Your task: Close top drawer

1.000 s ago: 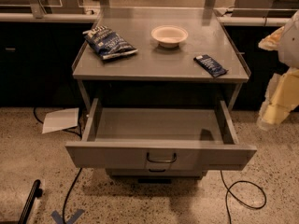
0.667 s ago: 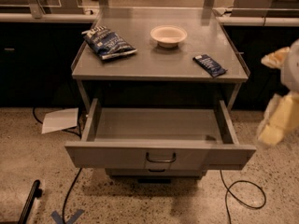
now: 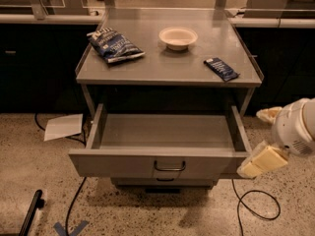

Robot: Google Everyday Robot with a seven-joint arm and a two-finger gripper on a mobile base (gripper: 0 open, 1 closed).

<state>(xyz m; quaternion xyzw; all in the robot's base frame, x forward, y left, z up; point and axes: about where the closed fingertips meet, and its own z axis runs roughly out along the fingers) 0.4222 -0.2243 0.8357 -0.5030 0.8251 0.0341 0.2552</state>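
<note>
The top drawer of the grey metal cabinet is pulled far out toward me. Its shallow tray holds nothing. A small dark loop handle sits at the centre of its front. My gripper, with pale cream fingers, hangs from the white arm at the right. It is next to the drawer front's right corner.
On the cabinet top lie a blue chip bag, a white bowl and a dark blue bar. A white paper and black cables lie on the speckled floor. Dark counters stand behind.
My arm and gripper have moved down and left, from beside the cabinet's right side to the drawer front's right corner. The drawer has not moved.
</note>
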